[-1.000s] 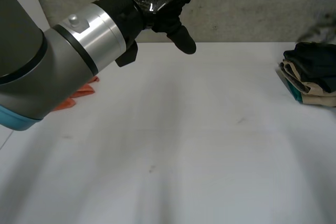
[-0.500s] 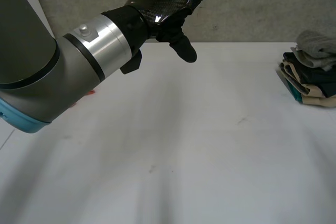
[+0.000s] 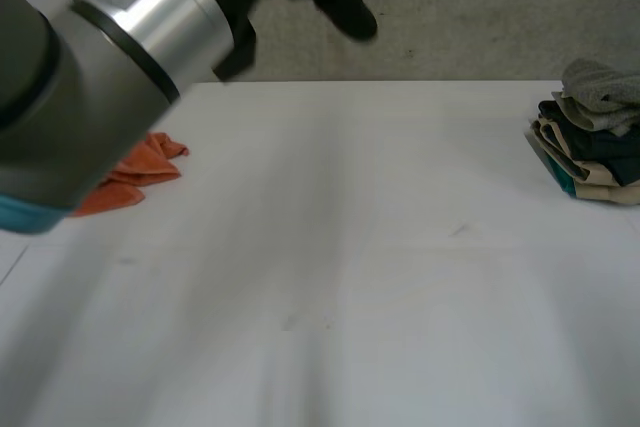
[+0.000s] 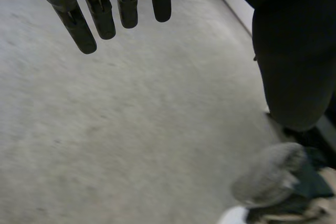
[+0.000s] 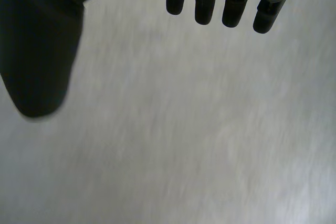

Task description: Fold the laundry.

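Hanging high at the top middle of the head view with the left hand (image 3: 342, 5), fingers (image 4: 81, 30) straight and well apart from the thumb. Holds nothing. Likely up there to stay off the tabletop between pieces, judging by how things lie. Much the same for the right hand (image 5: 39, 56): above plain white table, fingers (image 5: 202, 6) straight, wide, empty

Next piece, by the look of it: the orange cloth (image 3: 140, 169), at the left of the table, partly hidden behind the left arm (image 3: 90, 97). Looks crumpled, soft and thin, bunched in loose ridges with no clean edge laid out. Probably needs spreading flat before any fold

At the far right edge, a stack of folded clothes (image 3: 585, 157) in dark, beige and teal layers, topped by a grey piece (image 3: 598, 82) that looks loosely bunched rather than flat. Placed there, most likely, to keep finished items out of the working middle; near the left hand's thumb in the left wrist view
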